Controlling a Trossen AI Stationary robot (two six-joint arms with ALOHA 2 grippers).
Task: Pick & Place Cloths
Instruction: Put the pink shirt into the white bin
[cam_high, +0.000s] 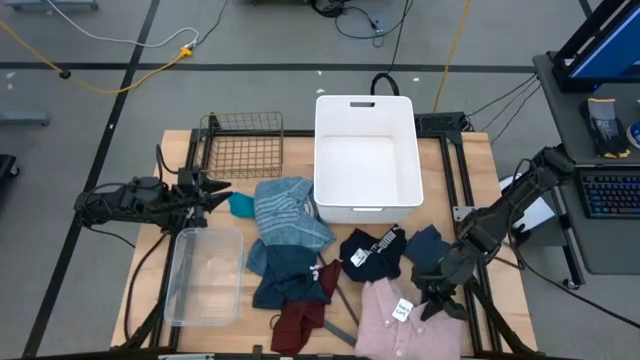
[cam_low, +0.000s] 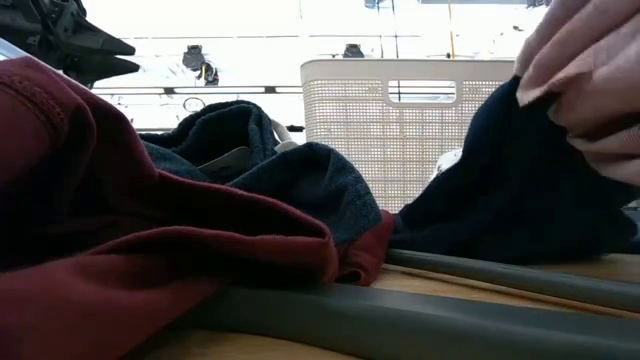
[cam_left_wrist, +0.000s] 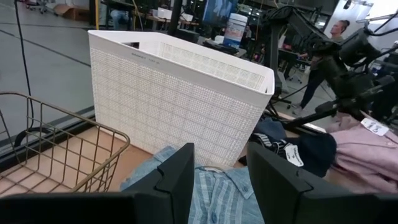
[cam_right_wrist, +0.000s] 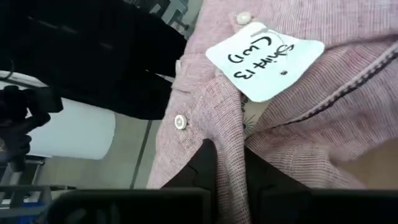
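My right gripper (cam_high: 437, 300) is at the table's near right, shut on the pink collared shirt (cam_high: 385, 320), which bears a white paper tag (cam_right_wrist: 264, 59). My left gripper (cam_high: 222, 190) hovers open at the table's left. It points toward the small teal piece (cam_high: 240, 205) and the light-blue striped shirt (cam_high: 290, 210), touching nothing. In the left wrist view the striped shirt (cam_left_wrist: 217, 193) lies past the open fingers. The navy printed top (cam_high: 375, 250), a dark blue garment (cam_high: 285, 275) and the maroon garment (cam_high: 300, 322) lie flat mid-table. My right gripper pinches a raised fold of the pink shirt (cam_right_wrist: 229, 146) between its two fingers, close below the tag and a button (cam_right_wrist: 180, 122). It comes from above, slanting in from the table's right. The rest of the shirt hangs from the gripper.
A white perforated bin (cam_high: 330, 150) stands at the far middle, with a wire basket (cam_high: 243, 145) to its left. A clear plastic tub (cam_high: 205, 275) sits near left. A grey hanger (cam_low: 450, 300) lies among the cloths. A small dark blue piece (cam_high: 430, 245) lies beside the right arm.
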